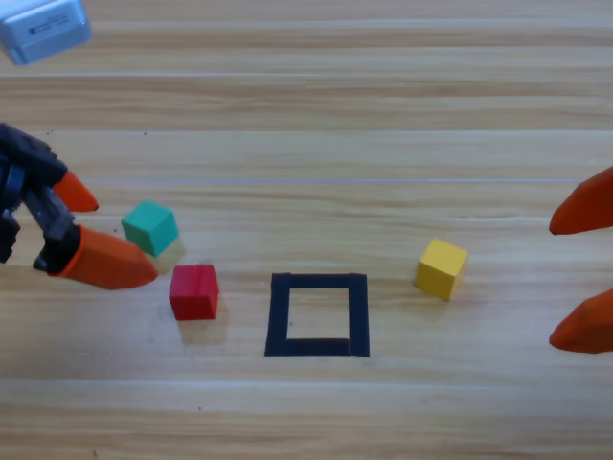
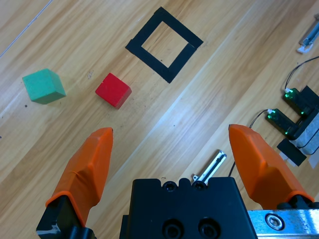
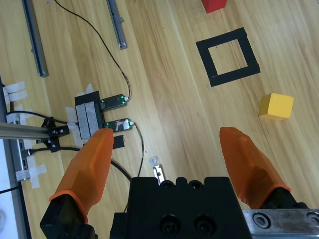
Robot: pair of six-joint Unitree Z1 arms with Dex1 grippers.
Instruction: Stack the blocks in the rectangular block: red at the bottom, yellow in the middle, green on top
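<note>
Altogether three blocks: red point(image 1: 194, 291), yellow point(image 1: 442, 268), green point(image 1: 150, 226).

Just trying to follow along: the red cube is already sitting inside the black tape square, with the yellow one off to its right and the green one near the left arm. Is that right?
Not quite. The red cube sits on bare wood just left of the black tape square, which holds nothing, as the high view shows. The yellow cube is indeed right of the square, and the green cube is by the left end effector.

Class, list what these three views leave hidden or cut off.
- Right end effector: high view's right edge cuts off all but its jaw tips.
- Red cube: cropped by the right wrist view's top edge.
- Green cube: its lower edge is hidden behind the left end effector in the high view.
- Yellow cube: outside the left wrist view.
</note>
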